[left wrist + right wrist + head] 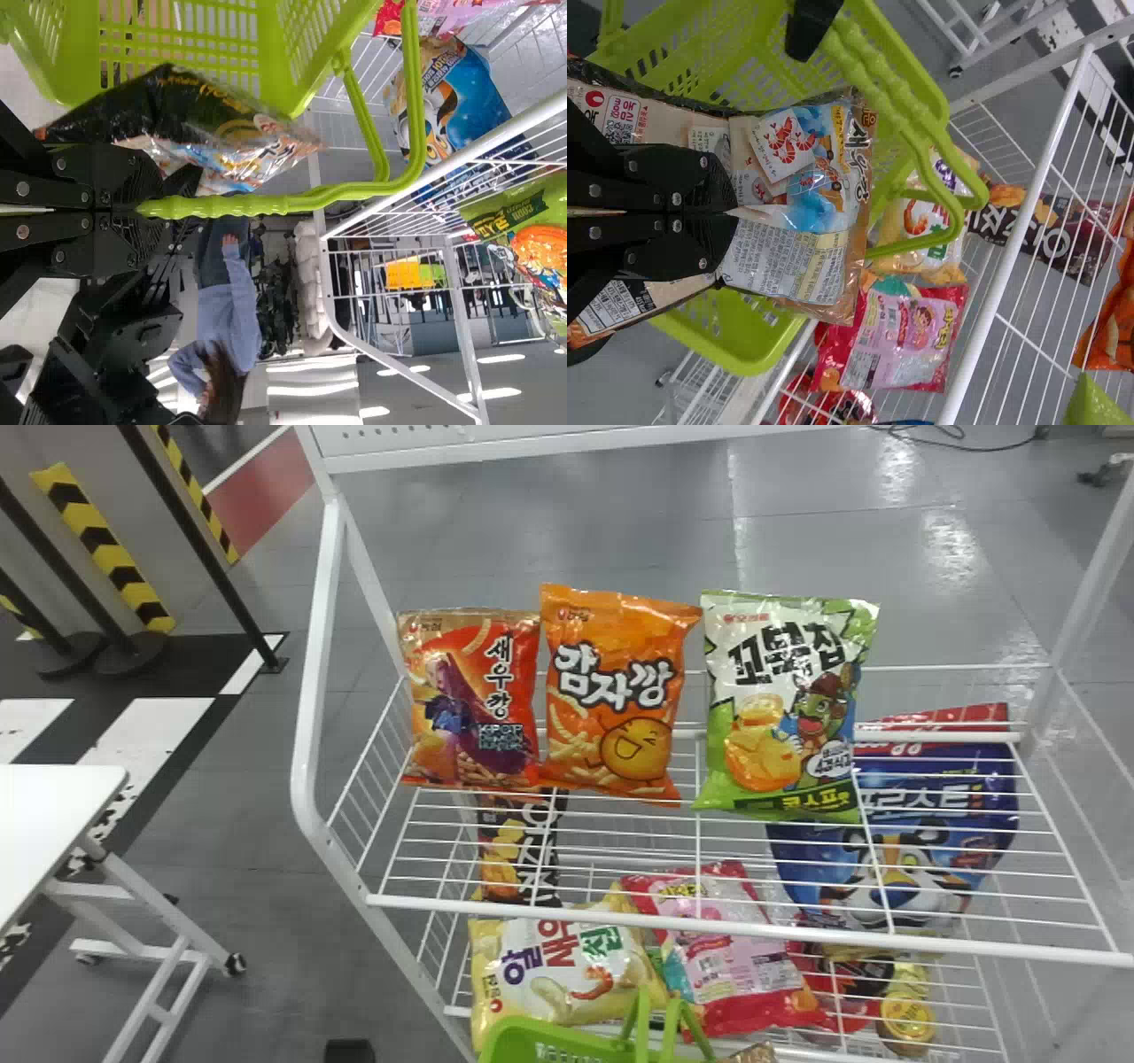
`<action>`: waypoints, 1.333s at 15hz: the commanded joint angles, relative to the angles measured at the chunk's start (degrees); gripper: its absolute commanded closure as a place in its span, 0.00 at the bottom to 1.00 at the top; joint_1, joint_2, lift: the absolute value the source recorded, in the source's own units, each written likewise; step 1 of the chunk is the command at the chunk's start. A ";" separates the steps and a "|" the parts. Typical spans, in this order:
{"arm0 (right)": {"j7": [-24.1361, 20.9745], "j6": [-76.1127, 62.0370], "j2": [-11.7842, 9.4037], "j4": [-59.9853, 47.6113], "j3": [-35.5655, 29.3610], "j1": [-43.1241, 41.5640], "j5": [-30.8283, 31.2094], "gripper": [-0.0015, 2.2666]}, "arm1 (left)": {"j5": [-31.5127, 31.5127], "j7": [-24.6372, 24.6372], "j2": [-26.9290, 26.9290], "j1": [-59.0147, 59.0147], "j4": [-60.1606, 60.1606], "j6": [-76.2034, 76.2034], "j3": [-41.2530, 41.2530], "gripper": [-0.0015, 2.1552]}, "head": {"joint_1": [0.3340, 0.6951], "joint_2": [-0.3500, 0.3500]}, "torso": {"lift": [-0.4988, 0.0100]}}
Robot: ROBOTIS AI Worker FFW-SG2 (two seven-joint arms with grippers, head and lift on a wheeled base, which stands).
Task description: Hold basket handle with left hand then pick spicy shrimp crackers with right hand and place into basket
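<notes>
Clamping the spicy shrimp crackers (788,266) between its closed fingers, the right hand (733,213) holds the bag over the open top of the green basket (757,354). The left hand (146,210) is closed on the basket's handle (266,204), beside the bag. The governing relation is vertical: the basket opening lies below the bag, and the handle stands alongside it. The bag's long axis appears nearly level, directed toward the rack, so the near and far ends must both clear the rim and the handle. The right hand should do the lowering, judged the last main step, while the left steadies the basket. An end could catch on the rim if released too high. Beyond the basket stands a white wire rack (620,921), with three snack bags (611,700) upright on its upper shelf.
</notes>
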 commanded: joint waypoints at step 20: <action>-0.64 -8.72 2.46 10.57 7.59 -2.66 4.75 0.01 | -0.09 0.21 0.45 -0.53 0.09 0.07 -1.07 0.88 | 1.00 1.00 | 0.91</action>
